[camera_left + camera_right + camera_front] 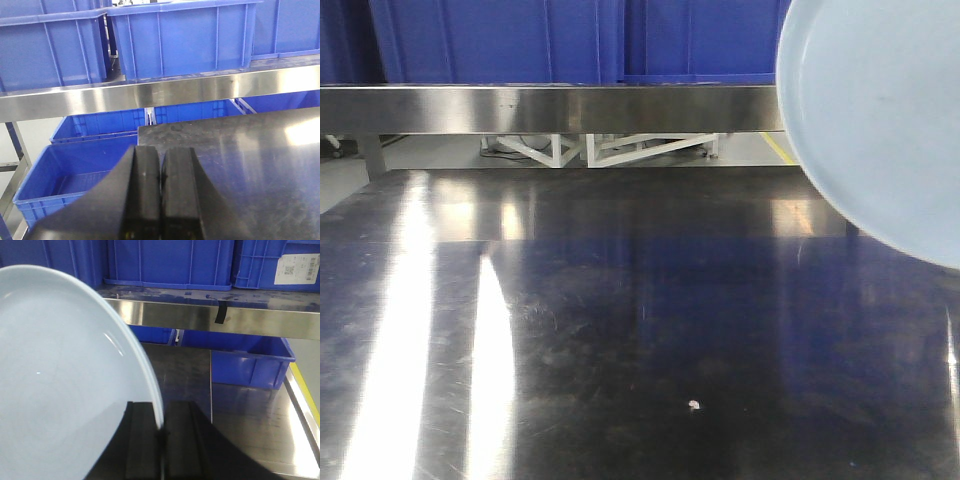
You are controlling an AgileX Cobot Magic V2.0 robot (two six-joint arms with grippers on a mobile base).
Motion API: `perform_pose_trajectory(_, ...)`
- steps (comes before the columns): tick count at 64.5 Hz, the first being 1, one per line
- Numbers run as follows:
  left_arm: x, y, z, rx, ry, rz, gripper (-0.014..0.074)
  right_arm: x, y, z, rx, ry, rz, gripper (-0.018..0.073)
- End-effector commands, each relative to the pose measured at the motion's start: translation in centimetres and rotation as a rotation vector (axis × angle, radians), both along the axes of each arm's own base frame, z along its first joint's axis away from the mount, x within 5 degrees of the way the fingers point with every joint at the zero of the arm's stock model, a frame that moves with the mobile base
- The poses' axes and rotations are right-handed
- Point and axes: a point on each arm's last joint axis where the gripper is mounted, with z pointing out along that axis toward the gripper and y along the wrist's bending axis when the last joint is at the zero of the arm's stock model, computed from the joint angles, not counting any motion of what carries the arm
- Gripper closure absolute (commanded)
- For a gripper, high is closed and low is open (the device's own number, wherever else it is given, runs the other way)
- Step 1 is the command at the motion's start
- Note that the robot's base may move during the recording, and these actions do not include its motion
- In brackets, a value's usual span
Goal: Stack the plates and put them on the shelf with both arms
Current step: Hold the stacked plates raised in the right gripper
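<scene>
Over the dark surface (620, 330), front view, one plate (880, 120) hangs tilted at far right, before the shelf (550, 108) rail. Left wrist view: the left pincer (161, 162) is closed, empty, facing that rail. Right wrist view: the right pincer (162, 420) clamps the plate's rim, disc rising leftward, shelf straight ahead. No second plate shows.

In the front view the plate (880, 120) is cut off by the top and right edges. In the right wrist view it is cropped at the left and bottom (whether a second plate lies beneath cannot be told). The label (298, 265) on a bin (260, 265) is too small to be read, and the pale speck (694, 405) on the tabletop (620, 300) cannot be identified.
</scene>
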Motion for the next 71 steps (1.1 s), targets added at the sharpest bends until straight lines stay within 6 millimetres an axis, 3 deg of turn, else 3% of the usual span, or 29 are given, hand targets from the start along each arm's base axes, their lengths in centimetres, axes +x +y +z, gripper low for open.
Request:
perform_pose_trajectory(1,-0.01,0.06,1.98,-0.030,-0.117,0.006,0.0514,0.06,-0.13,2.07,0.022,-0.136,-0.015,0.0503)
perform_pose_trajectory(71,-0.01,0.06,1.98,-0.030,-0.117,0.006,0.0514,0.06,-0.13,2.07,0.022,-0.136,-0.015,0.0503)
